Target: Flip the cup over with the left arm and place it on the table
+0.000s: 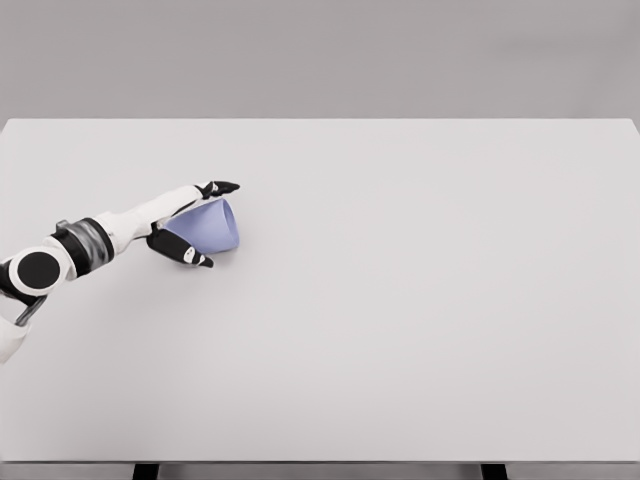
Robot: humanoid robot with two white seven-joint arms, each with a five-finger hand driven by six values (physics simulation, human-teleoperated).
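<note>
The left robot hand [192, 222] reaches in from the lower left over the left part of the tabletop [420, 300], and its fingers [218, 188] are still open around the cup [210, 228]. One dark fingertip shows above the cup and the thumb lies below it, so the pale blue cup lies between them, not yet clamped. The cup is tilted on its side, its wider end pointing right and slightly toward the far edge, its narrower end buried in the palm. Whether it touches the tabletop or hangs just above it cannot be told from this view; a faint shadow lies just beneath it.

As a judgement of progress: the grasp does not look done yet, and the cup still lies on its side, neither upright nor upside down. What is left appears to be closing the fingers on the cup, then the wrist rotation until the cup stands on its base, then lowering it onto the tabletop and opening the fingers to let go. Which end is the open mouth is hard to tell here, so how much rotation is left is uncertain.

The right arm is not in view
</note>
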